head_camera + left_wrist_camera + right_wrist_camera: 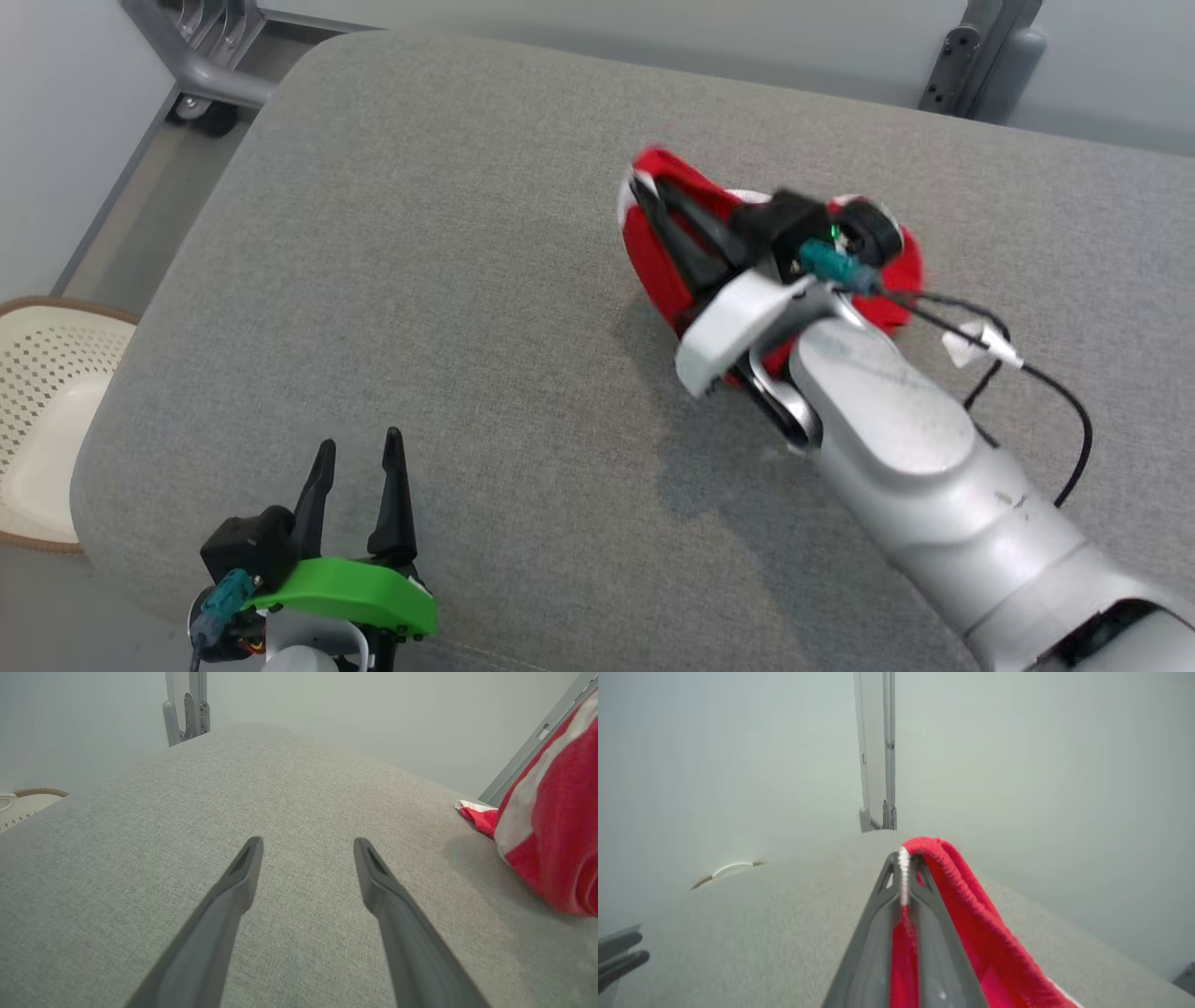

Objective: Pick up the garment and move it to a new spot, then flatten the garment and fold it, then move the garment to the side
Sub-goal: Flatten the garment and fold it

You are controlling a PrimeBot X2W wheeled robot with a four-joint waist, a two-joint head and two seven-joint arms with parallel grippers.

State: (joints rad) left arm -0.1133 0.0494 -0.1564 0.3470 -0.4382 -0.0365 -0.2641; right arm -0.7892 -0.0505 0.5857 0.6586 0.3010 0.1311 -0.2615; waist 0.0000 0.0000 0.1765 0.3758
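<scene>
The garment is red with white stripes and hangs from my right gripper above the grey cushion, right of centre. My right gripper lies over it with both dark fingers pinched together on its far-left edge. The right wrist view confirms this: a red and white hem is clamped between the closed fingers, and more red cloth drapes off to the right. My left gripper rests at the cushion's near-left corner, open and holding nothing. In the left wrist view its fingers stand spread, with the garment at the far right.
A cream perforated basket stands on the floor left of the cushion. Grey metal frame legs rise behind the far-left corner, and another frame at the far right. A black cable trails from my right wrist.
</scene>
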